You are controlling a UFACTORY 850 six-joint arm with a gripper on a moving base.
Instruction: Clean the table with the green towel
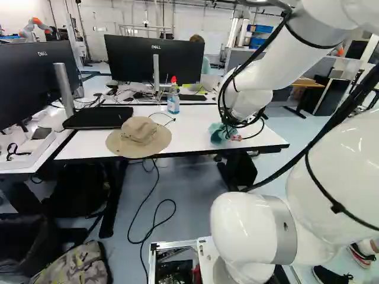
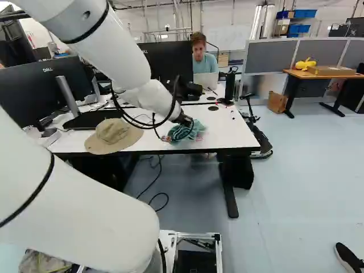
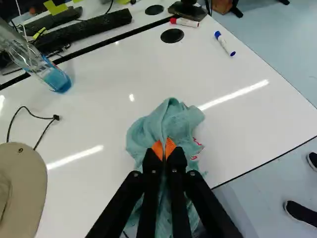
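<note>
My arm [image 2: 102,34] extends over the table [image 2: 227,133], gripper [image 2: 186,120] pitched down and clamped on the green towel [image 3: 168,119], bunched beneath it.

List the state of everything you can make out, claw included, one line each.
claw: shut on the green towel
green towel: bunched, pinched in the claw
spray bottle: upright, blue liquid inside; nozzle setting can't be told
red-capped marker: lying down, capped
blue-capped marker: lying down, capped
hat: brim down, crown up
laptop on the far desk: open
</note>
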